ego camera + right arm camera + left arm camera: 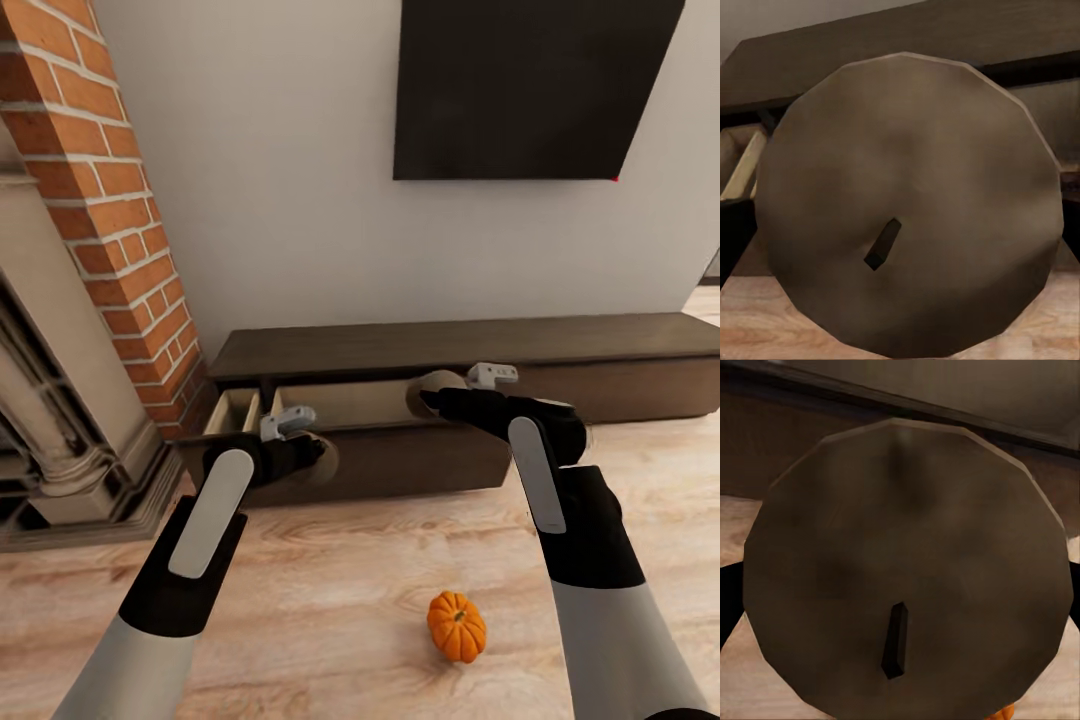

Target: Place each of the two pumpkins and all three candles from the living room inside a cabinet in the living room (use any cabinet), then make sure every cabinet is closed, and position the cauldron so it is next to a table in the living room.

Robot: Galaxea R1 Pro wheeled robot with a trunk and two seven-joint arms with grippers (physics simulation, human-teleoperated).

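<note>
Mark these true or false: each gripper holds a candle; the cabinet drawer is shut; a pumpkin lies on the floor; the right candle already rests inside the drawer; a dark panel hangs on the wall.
1. True: the left gripper and right gripper each hold a candle.
2. False: the cabinet drawer is open.
3. True: a pumpkin lies on the floor.
4. False: it is held in the fingers above the drawer.
5. True: the dark panel hangs on the wall.

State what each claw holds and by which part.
Left claw holds a candle and right claw holds another candle, each gripped by its round side, wick end facing the wrist camera.
</note>
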